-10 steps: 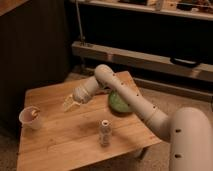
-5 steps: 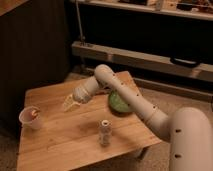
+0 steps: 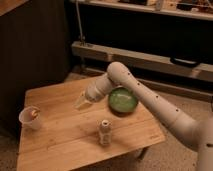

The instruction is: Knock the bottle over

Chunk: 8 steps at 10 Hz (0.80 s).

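Wooden table [image 3: 60, 145] carried the bottle [image 3: 104, 132], which stood upright towards the near edge, right of centre. The gripper [image 3: 81, 103] hovered over the tabletop farther back and slightly left of the bottle, apart from it; whether it was spread or closed could not be told. A green bowl [image 3: 123, 100] lay just right of the gripper. A white cup [image 3: 31, 118] stood at the left edge.
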Tool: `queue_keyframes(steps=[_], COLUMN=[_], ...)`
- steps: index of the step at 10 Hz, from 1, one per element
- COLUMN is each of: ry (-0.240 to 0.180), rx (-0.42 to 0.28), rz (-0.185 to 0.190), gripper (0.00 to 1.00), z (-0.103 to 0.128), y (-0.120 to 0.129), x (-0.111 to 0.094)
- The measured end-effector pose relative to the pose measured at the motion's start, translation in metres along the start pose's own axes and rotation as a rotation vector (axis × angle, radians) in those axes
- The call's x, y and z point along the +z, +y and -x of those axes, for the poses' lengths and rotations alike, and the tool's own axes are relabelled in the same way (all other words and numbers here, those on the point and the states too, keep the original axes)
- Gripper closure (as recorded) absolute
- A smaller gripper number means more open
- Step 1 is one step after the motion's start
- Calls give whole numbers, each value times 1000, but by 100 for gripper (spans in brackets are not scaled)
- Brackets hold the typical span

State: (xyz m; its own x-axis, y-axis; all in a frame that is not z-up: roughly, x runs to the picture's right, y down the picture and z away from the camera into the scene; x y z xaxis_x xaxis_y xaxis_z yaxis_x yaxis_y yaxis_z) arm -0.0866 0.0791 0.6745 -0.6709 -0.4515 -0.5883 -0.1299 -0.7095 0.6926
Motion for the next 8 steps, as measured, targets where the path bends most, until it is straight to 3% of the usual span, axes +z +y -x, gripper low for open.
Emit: queue_keyframes(steps=[1,2,6,8], ry=[-55,-80,-219,-288], rx=[25,41,182,241], rz=[44,66,214,248], gripper=[97,97,97,97], z=[15,23,91,125], y=[-13,-20,-63,-81], x=[-23,-35,-115,-142])
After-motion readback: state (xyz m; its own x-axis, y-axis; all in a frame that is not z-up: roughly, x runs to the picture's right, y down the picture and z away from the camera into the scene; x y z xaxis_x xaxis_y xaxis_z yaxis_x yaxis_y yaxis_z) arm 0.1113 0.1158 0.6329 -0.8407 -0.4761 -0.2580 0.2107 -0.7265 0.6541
